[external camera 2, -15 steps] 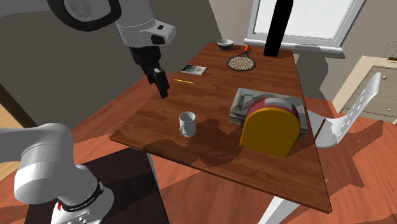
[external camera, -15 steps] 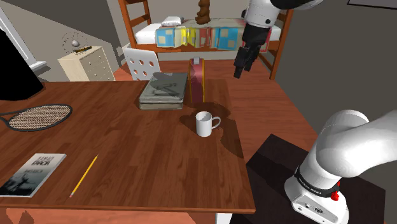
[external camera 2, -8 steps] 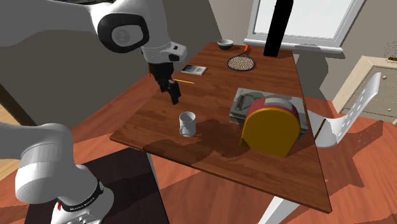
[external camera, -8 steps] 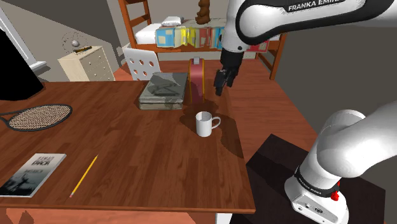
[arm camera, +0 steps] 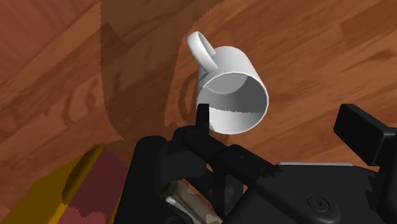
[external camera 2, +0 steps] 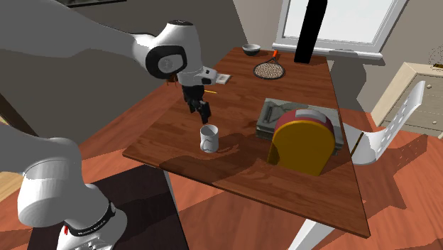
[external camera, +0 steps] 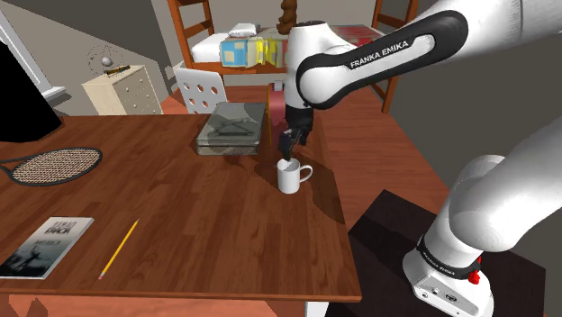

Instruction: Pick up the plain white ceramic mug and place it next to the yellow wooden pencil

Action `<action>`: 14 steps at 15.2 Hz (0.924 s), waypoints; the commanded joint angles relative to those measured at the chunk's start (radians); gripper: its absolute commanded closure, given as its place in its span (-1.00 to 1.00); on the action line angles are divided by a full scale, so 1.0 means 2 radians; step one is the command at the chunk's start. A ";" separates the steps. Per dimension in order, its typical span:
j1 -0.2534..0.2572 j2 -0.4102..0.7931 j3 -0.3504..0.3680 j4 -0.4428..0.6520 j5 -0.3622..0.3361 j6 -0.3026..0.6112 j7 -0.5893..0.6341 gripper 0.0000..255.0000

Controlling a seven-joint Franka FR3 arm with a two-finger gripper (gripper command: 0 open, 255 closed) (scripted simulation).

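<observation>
A plain white mug (external camera: 290,176) stands upright on the brown wooden table (external camera: 180,207), its handle pointing toward the shoulder view's right. My black gripper (external camera: 288,149) hangs just above its rim, open and holding nothing. In the wrist view the mug (arm camera: 230,92) lies just ahead of the gripper (arm camera: 283,127), nearer one fingertip (arm camera: 202,118) than the other. The second exterior view shows the gripper (external camera 2: 202,112) right over the mug (external camera 2: 208,138). A yellow pencil (external camera: 118,248) lies far off, near the table's front edge at the shoulder view's left.
A grey flat box (external camera: 232,128) lies just behind the mug, with a red and yellow bag (external camera 2: 302,142) beside it. A book (external camera: 47,245) lies next to the pencil and a racket (external camera: 54,165) farther back. A white chair (external camera: 200,90) stands behind the table.
The arm has swung down and toward the shoulder view's left, bringing the gripper from high beyond the table to just above the mug. The mug has not moved.
</observation>
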 commanded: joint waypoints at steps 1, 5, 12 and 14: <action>0.001 0.032 0.011 0.001 -0.008 0.028 0.012 -1.00; 0.001 0.089 0.027 0.014 -0.027 0.064 0.035 -1.00; 0.000 0.122 0.029 -0.007 -0.035 0.117 0.041 -1.00; 0.000 0.122 0.029 -0.007 -0.035 0.117 0.041 -1.00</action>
